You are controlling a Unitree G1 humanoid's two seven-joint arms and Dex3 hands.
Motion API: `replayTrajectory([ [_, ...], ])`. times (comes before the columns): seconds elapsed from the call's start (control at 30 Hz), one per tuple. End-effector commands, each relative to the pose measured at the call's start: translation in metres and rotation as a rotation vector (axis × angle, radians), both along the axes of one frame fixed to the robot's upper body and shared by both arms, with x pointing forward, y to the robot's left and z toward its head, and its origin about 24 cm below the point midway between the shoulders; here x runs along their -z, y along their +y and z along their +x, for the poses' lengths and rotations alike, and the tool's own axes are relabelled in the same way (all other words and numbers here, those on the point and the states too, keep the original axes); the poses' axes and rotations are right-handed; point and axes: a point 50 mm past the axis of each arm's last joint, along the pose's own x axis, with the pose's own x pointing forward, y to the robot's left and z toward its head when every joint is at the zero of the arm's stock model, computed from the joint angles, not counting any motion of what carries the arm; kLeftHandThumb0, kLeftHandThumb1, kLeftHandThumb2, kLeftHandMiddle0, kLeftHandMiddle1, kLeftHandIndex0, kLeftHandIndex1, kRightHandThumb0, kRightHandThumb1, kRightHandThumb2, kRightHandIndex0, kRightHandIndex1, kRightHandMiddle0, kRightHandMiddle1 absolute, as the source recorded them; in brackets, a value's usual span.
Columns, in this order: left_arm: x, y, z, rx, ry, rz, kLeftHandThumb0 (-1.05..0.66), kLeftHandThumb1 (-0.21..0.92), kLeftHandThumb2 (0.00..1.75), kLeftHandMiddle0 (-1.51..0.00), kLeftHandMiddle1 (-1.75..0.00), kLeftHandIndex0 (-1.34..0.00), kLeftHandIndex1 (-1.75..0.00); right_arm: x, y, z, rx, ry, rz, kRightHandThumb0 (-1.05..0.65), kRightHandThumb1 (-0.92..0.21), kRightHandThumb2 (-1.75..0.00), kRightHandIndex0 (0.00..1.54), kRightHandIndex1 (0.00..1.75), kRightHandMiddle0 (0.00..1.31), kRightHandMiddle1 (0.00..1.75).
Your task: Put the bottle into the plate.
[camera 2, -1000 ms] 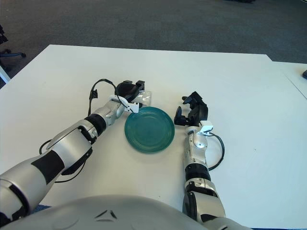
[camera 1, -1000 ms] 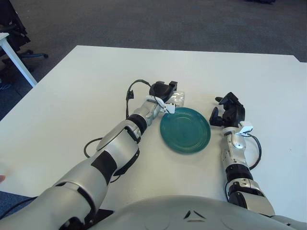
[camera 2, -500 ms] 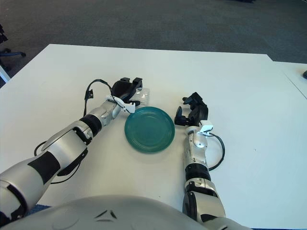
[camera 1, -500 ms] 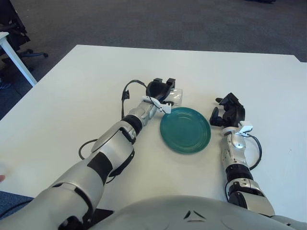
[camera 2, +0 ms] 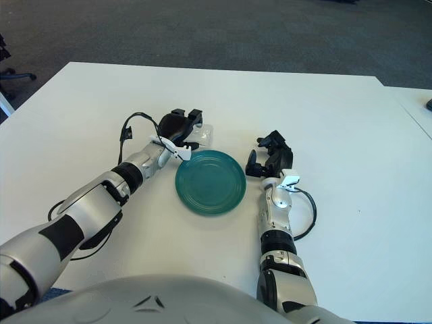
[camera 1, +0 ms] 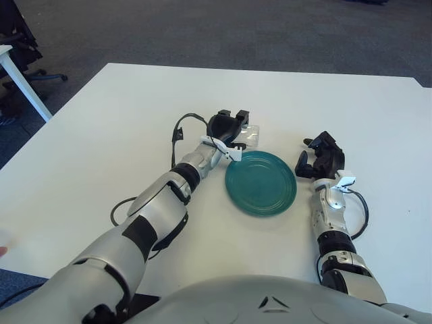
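A white table [camera 1: 101, 128] fills most of the frame, with dark floor [camera 1: 236, 30] across the top. Near the centre lies a teal plate [camera 1: 260, 183], bare inside.

The left hand [camera 1: 228, 126] sits just above and left of the plate, its dark fingers [camera 1: 241, 116] curled over the bottle [camera 1: 250, 136]. The bottle is clear and lies on its side on the table, showing to the right of the palm and under the fingertips, just beyond the plate's upper-left rim. The fingers appear closed on the bottle, though the palm hides much of it and how firmly they grip cannot be told. It is outside the plate; whether it touches the rim is not clear. A black cable [camera 1: 181, 129] loops from the wrist at the left of the hand.

The right hand [camera 1: 322, 156] shows just right of the plate, its fingers spread and holding nothing. A black cable [camera 1: 360, 209] curves beside its forearm at lower right.
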Motion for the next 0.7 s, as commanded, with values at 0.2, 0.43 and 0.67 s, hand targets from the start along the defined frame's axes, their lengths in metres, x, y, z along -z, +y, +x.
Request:
replayTrajectory([
  [0.2,-0.032,0.003,0.007,0.023,-0.138,-0.041,-0.47,0.31,1.31,-1.16,-1.75,-0.61,-1.75,0.046,0.002,-0.033,0.044,0.205,0.077,0.00,0.15,-1.74,0.98,1.48,0.81,1.75],
  [0.43,-0.045,0.002,-0.001,0.050,-0.182,-0.068,-0.47,0.30,1.33,-1.19,-1.75,-0.62,-1.75,0.048,0.002,-0.033,0.044,0.211,0.086,0.00,0.15,-1.75,0.98,1.49,0.81,1.75],
  [0.67,-0.055,0.002,-0.021,0.091,-0.216,-0.101,-0.47,0.30,1.33,-1.18,-1.75,-0.62,-1.75,0.051,0.003,-0.033,0.031,0.217,0.092,0.00,0.15,-1.75,0.98,1.49,0.81,1.75],
])
